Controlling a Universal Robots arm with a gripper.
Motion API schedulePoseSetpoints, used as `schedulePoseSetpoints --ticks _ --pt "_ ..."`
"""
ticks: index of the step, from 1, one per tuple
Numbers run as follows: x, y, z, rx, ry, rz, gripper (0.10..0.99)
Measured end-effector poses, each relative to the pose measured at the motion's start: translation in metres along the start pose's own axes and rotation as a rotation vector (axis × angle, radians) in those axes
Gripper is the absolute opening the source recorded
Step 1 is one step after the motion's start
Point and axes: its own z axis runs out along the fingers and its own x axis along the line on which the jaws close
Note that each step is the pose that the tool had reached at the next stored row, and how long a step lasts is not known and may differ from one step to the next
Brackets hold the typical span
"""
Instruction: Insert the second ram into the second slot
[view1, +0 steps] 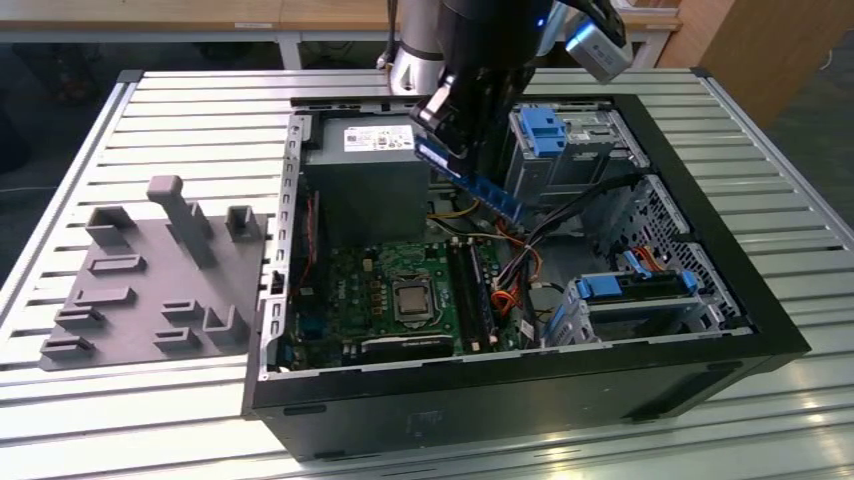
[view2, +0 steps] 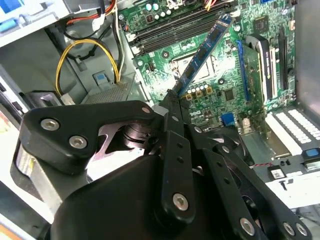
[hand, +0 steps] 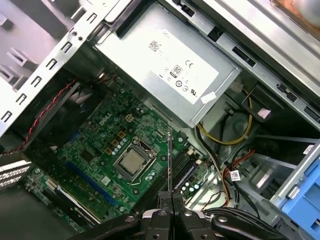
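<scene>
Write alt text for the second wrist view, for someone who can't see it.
The gripper is shut on the second ram, a blue strip held tilted above the green motherboard. Long black memory slots run across the board behind it.

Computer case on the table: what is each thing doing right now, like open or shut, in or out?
computer case, lying flat, its side open.
second ram, held tilted over the motherboard, not in a slot.
jaws, shut on the second ram.
processor, uncovered.
</scene>
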Motion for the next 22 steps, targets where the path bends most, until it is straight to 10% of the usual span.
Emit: schedulePoseSetpoints --ticks 22 --pt "0.0000 0.0000 0.0011 0.005 -0.0057 0.272 0.118"
